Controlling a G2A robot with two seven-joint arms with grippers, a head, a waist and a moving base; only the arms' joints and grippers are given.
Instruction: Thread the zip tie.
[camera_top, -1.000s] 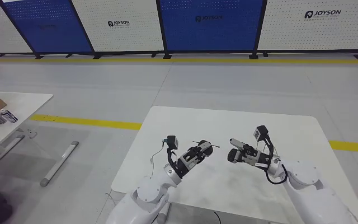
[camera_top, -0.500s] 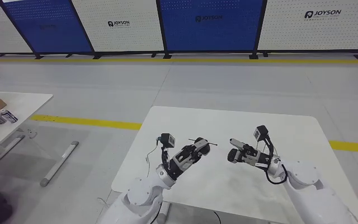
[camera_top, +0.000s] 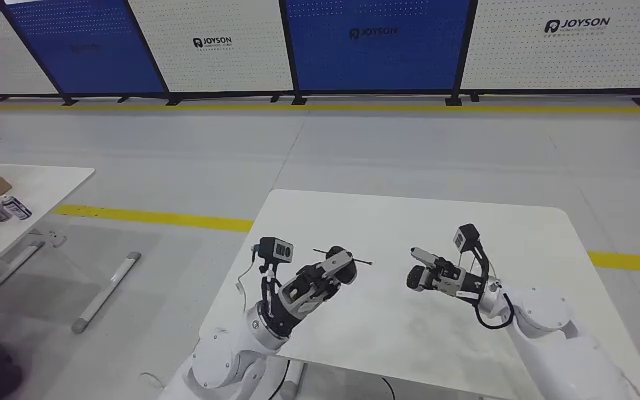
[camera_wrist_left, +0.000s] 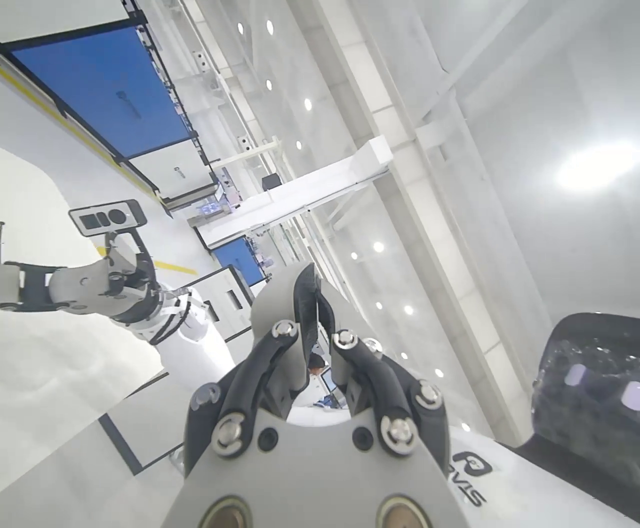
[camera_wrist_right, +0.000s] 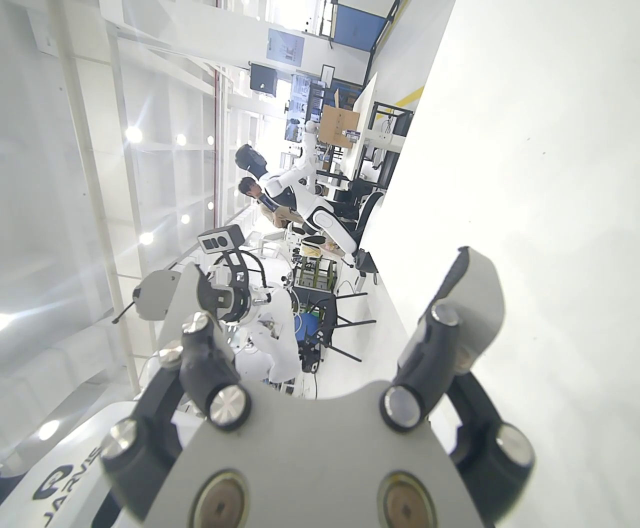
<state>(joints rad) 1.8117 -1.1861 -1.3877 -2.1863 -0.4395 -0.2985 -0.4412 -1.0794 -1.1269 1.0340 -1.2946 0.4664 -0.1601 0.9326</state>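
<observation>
Backing away from our released right gripper (camera_top: 412, 270), our left gripper (camera_top: 338, 264) stays clenched on, seemingly, the zip tie (camera_top: 360, 261), likely realigning its tip.

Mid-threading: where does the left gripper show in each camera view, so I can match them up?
Top view: the left gripper is over the table's near-left part, shut on the zip tie.
Left wrist view: the left gripper is in the centre foreground, fingers together.
Right wrist view: the left gripper is farther off, beyond the open right gripper.
Shared landmark: the white table.
</observation>
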